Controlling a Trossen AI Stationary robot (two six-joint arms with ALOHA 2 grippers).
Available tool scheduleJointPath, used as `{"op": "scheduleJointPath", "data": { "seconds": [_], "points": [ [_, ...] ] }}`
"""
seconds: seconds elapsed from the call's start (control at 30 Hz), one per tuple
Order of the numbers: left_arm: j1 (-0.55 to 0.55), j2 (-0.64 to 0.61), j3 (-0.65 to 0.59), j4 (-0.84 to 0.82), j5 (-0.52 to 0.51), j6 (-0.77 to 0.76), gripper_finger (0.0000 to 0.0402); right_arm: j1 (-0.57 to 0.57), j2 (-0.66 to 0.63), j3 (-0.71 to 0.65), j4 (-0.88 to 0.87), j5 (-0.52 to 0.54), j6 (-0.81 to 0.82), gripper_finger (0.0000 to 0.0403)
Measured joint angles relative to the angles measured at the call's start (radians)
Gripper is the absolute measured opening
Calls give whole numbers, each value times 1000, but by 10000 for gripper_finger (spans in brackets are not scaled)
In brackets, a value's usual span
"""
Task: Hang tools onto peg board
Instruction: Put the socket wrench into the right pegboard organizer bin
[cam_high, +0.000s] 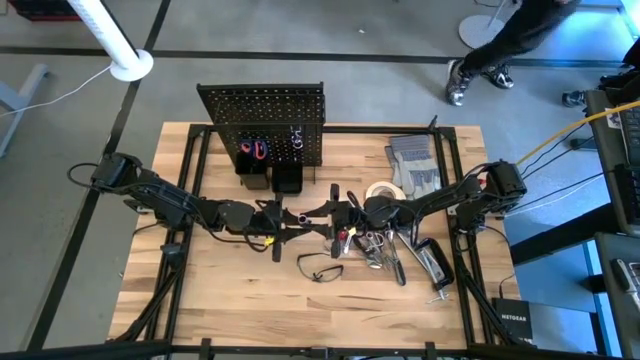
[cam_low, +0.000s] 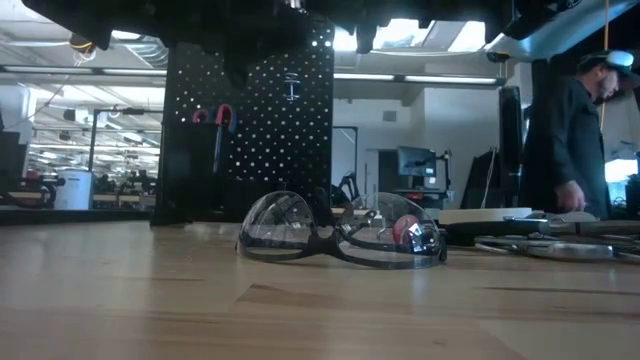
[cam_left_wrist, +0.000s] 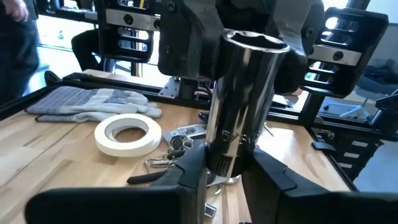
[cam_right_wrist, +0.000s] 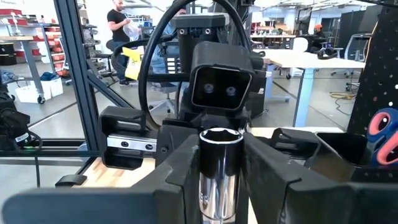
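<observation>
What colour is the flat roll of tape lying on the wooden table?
White roll of tape; the left wrist view shows it best.

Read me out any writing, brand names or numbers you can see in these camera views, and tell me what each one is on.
"NETGEAR": white letters on a small black box beyond the table's right edge, high view.
Unreadable: a small dark label low on the chrome socket that the left gripper and right gripper both hold between their fingers.
Unreadable: a small white mark high on the peg board, low view.
Nothing else carries legible text.
</observation>
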Motion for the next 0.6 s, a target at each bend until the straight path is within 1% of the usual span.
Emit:
{"op": "scheduleJointPath", "data": {
  "seconds": [0.13, 0.23, 0.33, 0.47, 0.6],
  "points": [
    [0, -10, 0, -20, 0, -17, 64, 0, -8, 0, -17, 0, -1, 137],
    [0, -35, 0, -89, -14, -20, 63, 1, -57, 0, -84, -1, -3, 158],
    [0, -82, 0, -187, -58, -32, 63, 1, -137, 0, -229, -1, 12, 174],
    [21, -157, 0, -353, -134, -68, 67, 1, -242, 0, -491, -5, 58, 183],
    [80, -208, 0, -545, -207, -141, 63, 12, -279, 1, -662, 1, 125, 182]
  ]
}}
